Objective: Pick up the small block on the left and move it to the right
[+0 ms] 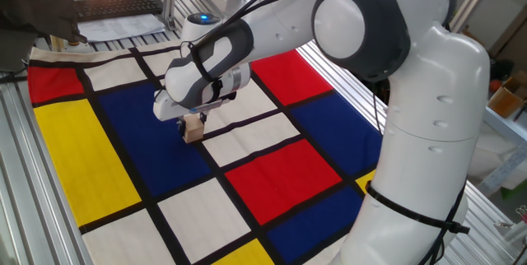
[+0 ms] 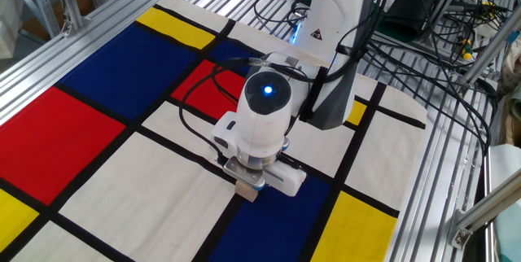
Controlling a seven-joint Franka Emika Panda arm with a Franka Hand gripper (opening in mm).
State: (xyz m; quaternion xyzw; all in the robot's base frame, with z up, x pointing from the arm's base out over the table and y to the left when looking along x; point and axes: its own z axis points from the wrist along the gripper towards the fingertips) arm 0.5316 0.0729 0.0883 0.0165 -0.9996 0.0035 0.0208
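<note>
The small block point(image 1: 193, 130) is a plain light-tan wooden cube held between my gripper's fingers, just above the cloth where a blue square meets a white one. In the other fixed view the block point(image 2: 247, 189) pokes out below the gripper at the black line between white and blue squares. My gripper point(image 1: 194, 125) points straight down and is shut on the block; it also shows in the other fixed view point(image 2: 247, 183). The arm's wrist hides the fingers' upper parts in both views.
A cloth point(image 1: 272, 174) of red, blue, yellow and white squares with black lines covers the table. Aluminium rails point(image 2: 65, 30) frame it. Cables point(image 2: 423, 10) lie beyond the far edge. The robot's large white base point(image 1: 428, 158) stands at the cloth's right side.
</note>
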